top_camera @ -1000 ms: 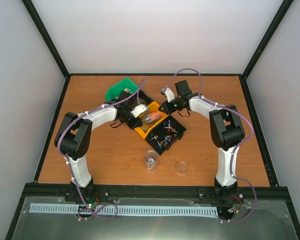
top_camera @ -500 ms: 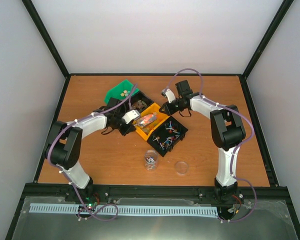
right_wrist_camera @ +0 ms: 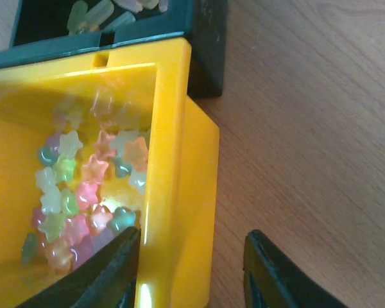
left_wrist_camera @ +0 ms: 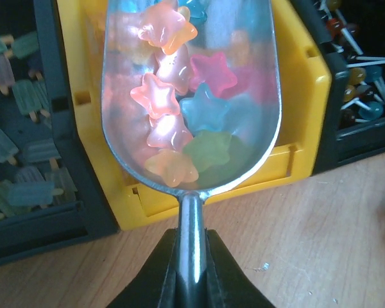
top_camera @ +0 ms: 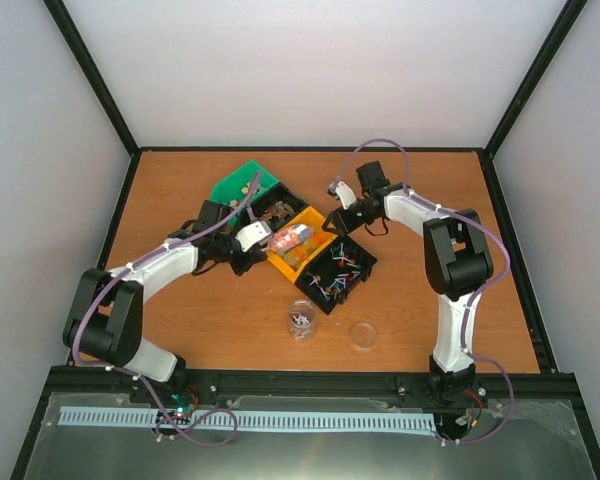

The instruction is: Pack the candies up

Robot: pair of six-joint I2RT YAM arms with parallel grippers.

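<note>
Wooden surface [top_camera: 200,310] with four bins clustered mid-table: one green bin [top_camera: 228,186], one yellow bin [top_camera: 285,262], a far black bin [top_camera: 283,200] and a near black bin [top_camera: 368,262]. One clear jar [top_camera: 301,321] upright nearer the arms, holding a few dark sweets. One lid [top_camera: 362,334] flat to its right, apart. One metal scoop [left_wrist_camera: 260,96] held over the yellow bin, handle clenched in the left gripper [left_wrist_camera: 191,250]. Star candies [left_wrist_camera: 170,131]: roughly nine in the scoop, many more in the yellow bin. Right gripper [right_wrist_camera: 192,269] released, jaws straddling the yellow bin's wall.
</note>
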